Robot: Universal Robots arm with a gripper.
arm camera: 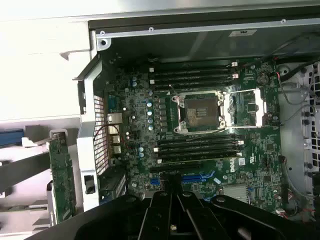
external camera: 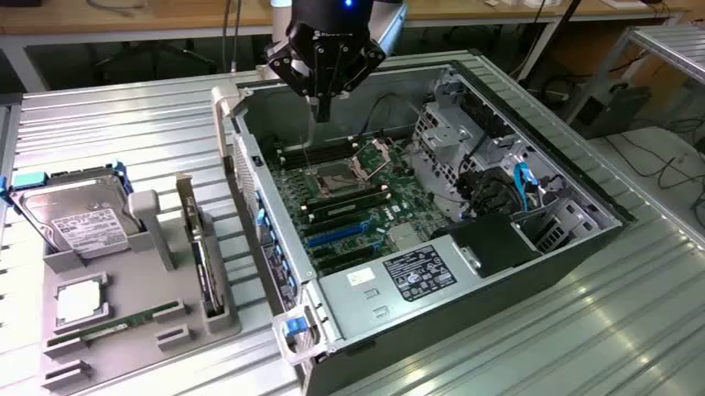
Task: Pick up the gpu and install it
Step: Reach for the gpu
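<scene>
The gpu (external camera: 201,257) stands on its long edge in a slot of the grey parts holder (external camera: 144,330), at the exterior view's left of the open computer case (external camera: 441,272). In the wrist view the gpu (arm camera: 62,175) shows its green board just outside the case wall. My gripper (external camera: 322,111) hangs over the far end of the case, above the motherboard (external camera: 352,206), with its fingers shut together and nothing between them. Its dark fingers (arm camera: 171,186) point down toward the processor socket and memory slots. The gpu is well apart from the gripper.
On the holder sit a silver hard drive (external camera: 78,219), a processor chip (external camera: 79,301) and a narrow RAM stick (external camera: 115,322). Inside the case are the open processor socket (arm camera: 200,112), black memory slots (arm camera: 192,75), a drive cage (external camera: 463,140) and cables (external camera: 518,181).
</scene>
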